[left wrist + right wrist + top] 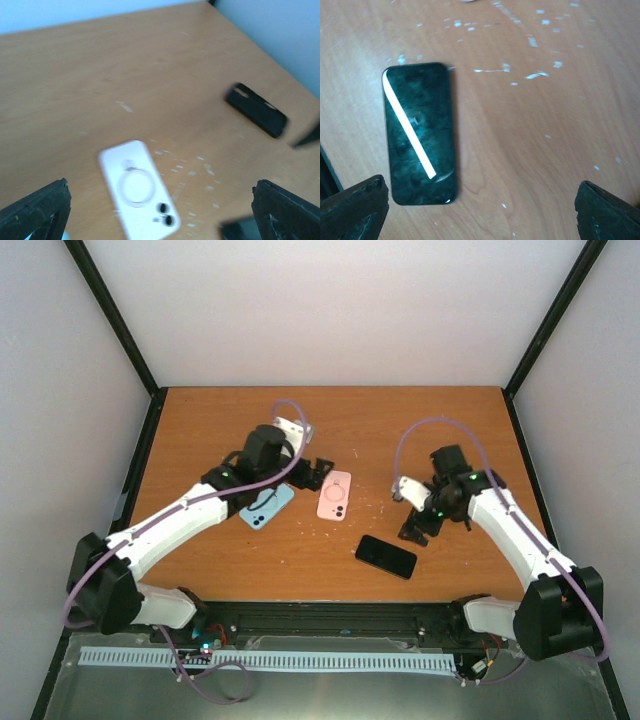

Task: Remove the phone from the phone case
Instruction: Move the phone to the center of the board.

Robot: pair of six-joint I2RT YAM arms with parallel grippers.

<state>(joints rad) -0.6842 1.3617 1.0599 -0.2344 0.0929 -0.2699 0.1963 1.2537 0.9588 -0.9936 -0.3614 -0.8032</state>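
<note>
A pink phone case (334, 495) lies back up on the table, its ring and two dark lens spots showing in the left wrist view (137, 187). A light blue phone (266, 505) lies just left of it, partly under my left arm. My left gripper (316, 471) (160, 220) hovers open just behind the pink case, holding nothing. A black phone (386, 556) (419, 132) lies screen up near the front. My right gripper (415, 526) (480, 210) stands open just right of it, empty. A black case (256, 110) lies further right; the right arm covers it from above.
Small white specks (375, 506) dot the wood between the two grippers. Black frame rails (150, 440) border the table on the left, right and near sides. White walls (330, 310) close in the back and sides.
</note>
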